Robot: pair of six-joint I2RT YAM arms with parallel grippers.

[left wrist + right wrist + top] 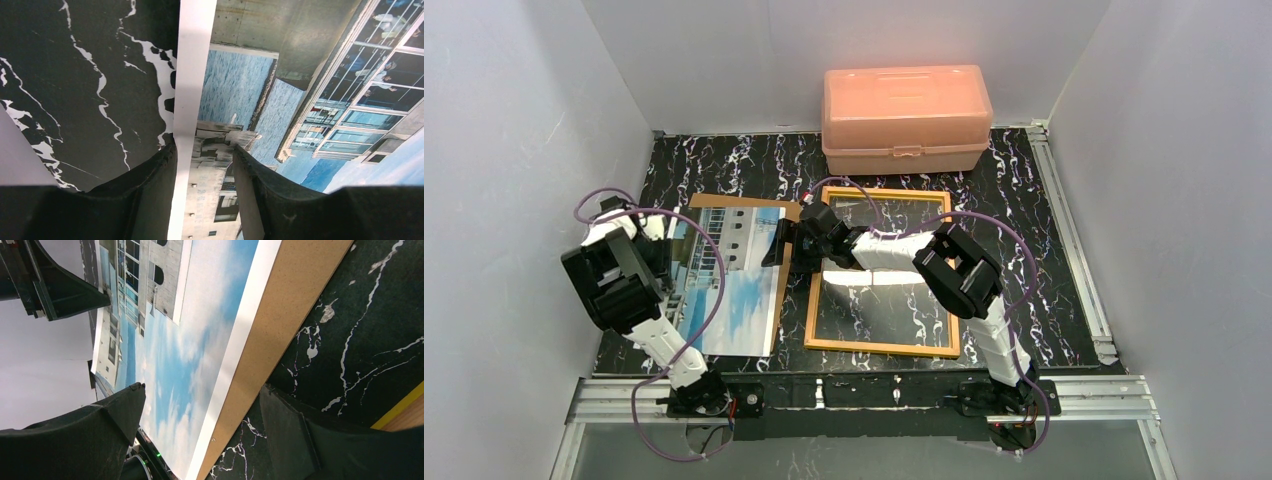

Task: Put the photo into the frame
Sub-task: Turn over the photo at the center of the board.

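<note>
Currently the flat sky-and-building photo print [724, 290] lies on a brown fibreboard backing sheet [724, 201], at nine o'clock from the yellow-bordered rectangular picture frame [879, 347] on the black marbled desk [1044, 250]. Pick-up seems the step in hand. The left hand [202, 146], half-parted, straddles the print's white edge, and the right hand [202, 389] gapes wide over its three-o'clock edge. Next it needs pinching, lifting and carrying over the pane.

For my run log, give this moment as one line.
left gripper: at photo left edge, grip unclear | right gripper: open over photo's right edge | frame: empty, beside backing board
</note>
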